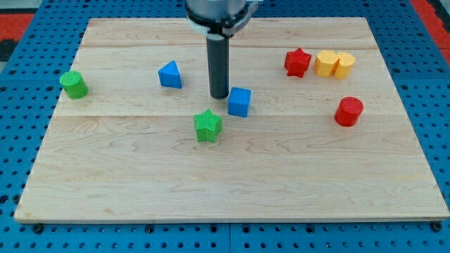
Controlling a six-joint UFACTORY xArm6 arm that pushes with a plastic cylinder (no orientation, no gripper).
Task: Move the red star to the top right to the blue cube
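The red star (297,62) lies at the view's upper right, just left of two yellow blocks. The blue cube (239,102) sits near the board's middle, well to the star's lower left. My tip (219,95) is at the end of the dark rod, just left of the blue cube and very close to it; I cannot tell whether they touch. The tip is far from the red star.
A yellow block (325,63) and a second yellow block (344,65) touch each other right of the star. A red cylinder (348,112) lies at the right. A green star (207,126), a blue triangular block (169,74) and a green cylinder (73,84) lie to the left.
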